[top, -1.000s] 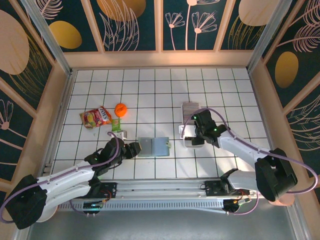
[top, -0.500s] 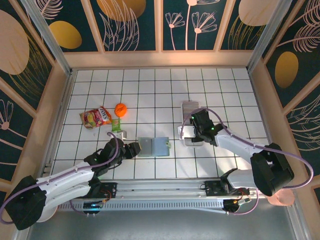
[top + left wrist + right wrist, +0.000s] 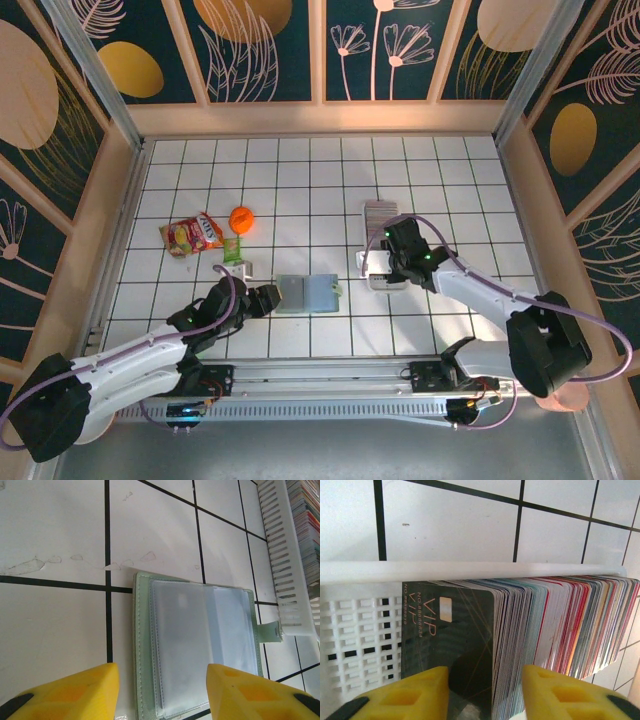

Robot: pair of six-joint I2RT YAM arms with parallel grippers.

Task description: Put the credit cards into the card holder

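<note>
My left end effector hangs open over the near edge of the card holder. The holder lies flat and unfolded near the middle of the tabletop. I think the left arm is there to stop the holder from sliding. To the right, the credit cards stand on edge in a white tray, so they are easy to pinch from above. My right end effector has a finger on each side of the front cards. I cannot tell if it squeezes them yet.
</note>
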